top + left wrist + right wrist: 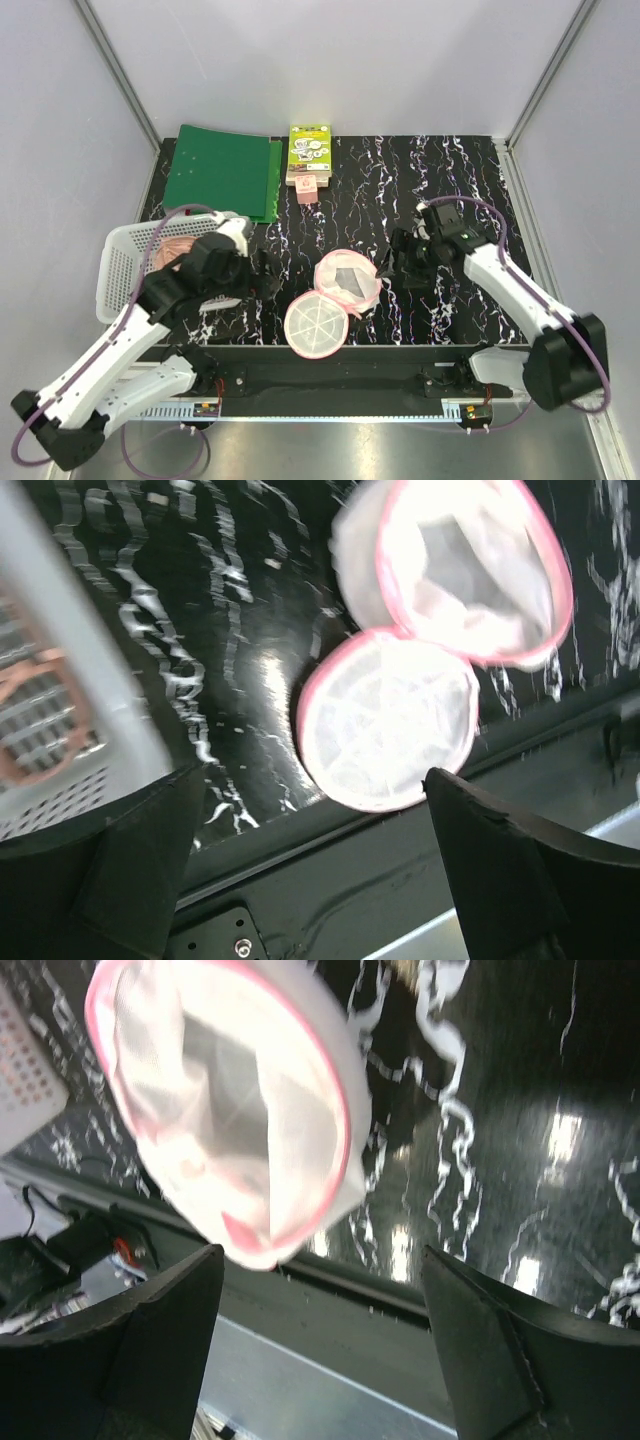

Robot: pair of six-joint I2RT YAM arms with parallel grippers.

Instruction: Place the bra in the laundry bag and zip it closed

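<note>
The laundry bag lies open on the black marbled table, one mesh half [347, 277] behind the other [315, 324]. It shows in the left wrist view [390, 720] and the right wrist view [235, 1110]. The salmon bra [176, 250] lies in the white basket; one strap shows in the left wrist view [28, 715]. My left gripper [263, 276] is open and empty between basket and bag, and in its own view [310, 865] the front bag half lies ahead of the fingers. My right gripper [393, 262] is open and empty just right of the bag [320, 1345].
The white lattice basket [118, 272] stands at the left edge, partly under the left arm. A green folder [222, 172] lies at the back left. A green box [309, 153] with a small pink item [307, 190] sits at the back centre.
</note>
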